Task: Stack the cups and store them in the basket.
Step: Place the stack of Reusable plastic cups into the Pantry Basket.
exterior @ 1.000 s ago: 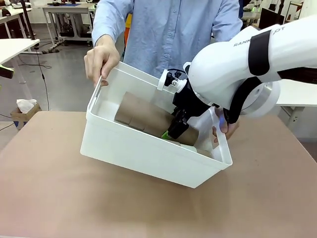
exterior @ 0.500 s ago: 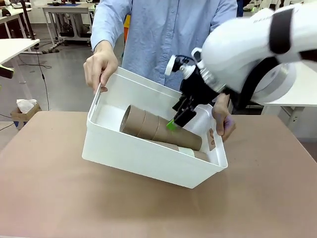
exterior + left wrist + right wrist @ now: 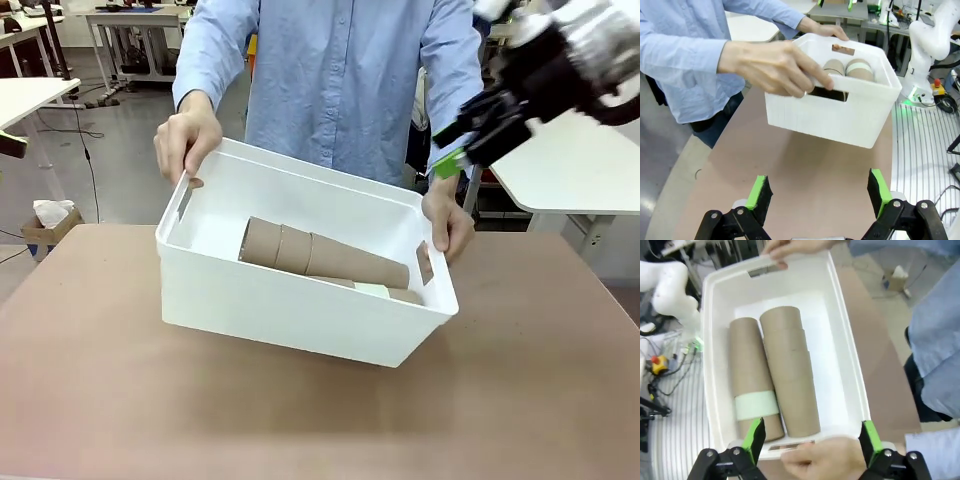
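Those tall tapered tan-brown cardboard-looking cups lie on their sides in two nested stacks inside the big white plastic basket, one stack showing a pale mint green band. A person's hands hold the basket tilted over the brown tabletop. The cups look light, stiff-ish and easy to crush, so I'd grab gently around the body. The right pincer hangs wide and empty, above the right end of the basket. The left pincer is spread wide too, well back from it.
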You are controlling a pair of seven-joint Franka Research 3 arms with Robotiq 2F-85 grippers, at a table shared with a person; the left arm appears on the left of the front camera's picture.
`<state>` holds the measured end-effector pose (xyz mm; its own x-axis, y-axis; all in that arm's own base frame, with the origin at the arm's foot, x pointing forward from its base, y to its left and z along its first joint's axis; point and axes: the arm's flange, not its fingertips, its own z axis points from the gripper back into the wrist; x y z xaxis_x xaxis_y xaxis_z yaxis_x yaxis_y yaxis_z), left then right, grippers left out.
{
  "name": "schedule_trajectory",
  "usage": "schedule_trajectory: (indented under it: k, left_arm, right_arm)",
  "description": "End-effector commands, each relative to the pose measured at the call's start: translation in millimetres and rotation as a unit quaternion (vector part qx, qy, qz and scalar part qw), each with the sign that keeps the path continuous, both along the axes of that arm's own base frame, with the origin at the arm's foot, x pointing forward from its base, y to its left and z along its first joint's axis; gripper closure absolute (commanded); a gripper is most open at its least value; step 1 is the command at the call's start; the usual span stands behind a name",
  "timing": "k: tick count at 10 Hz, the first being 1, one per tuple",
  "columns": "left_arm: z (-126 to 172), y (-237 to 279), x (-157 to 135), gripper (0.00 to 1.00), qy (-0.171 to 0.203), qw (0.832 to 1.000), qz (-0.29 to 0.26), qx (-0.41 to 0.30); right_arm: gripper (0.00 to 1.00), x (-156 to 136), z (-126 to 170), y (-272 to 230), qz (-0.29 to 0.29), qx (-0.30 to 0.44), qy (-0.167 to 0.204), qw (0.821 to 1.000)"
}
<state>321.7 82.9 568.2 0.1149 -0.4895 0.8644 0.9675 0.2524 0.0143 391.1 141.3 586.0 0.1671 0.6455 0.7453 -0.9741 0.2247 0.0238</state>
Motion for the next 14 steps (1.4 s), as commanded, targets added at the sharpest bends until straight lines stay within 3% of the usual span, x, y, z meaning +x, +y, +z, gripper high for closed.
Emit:
schedule_trajectory:
  k: [1,3,6,7,8,14]
  left_arm:
    - [1.9,-1.3,-0.2,0.0,0.0,1.0,-0.001,-0.005]
    - [1.9,-1.3,-0.2,0.0,0.0,1.0,-0.001,-0.005]
    - [1.9,-1.3,-0.2,0.0,0.0,1.0,-0.001,-0.005]
    - [1.9,-1.3,-0.2,0.0,0.0,1.0,-0.001,-0.005]
    - [1.9,-1.3,-0.2,0.0,0.0,1.0,-0.001,-0.005]
    - [1.9,-1.3,-0.2,0.0,0.0,1.0,-0.001,-0.005]
  right_arm:
    - [0.0,-14.7,-13.1,-43.5,0.005,0.051,-0.016,0.999]
    - [0.0,-28.5,-27.4,-79.4,-0.006,0.097,-0.039,0.994]
    - [0.0,-50.0,-24.9,-104.6,0.008,0.137,-0.073,0.988]
    - [0.0,-48.7,-24.5,-105.9,0.035,0.144,-0.069,0.987]
    - [0.0,-42.4,-24.5,-101.0,-0.011,0.11,-0.051,0.993]
    - [0.0,-42.4,-24.5,-101.0,-0.011,0.11,-0.051,0.993]
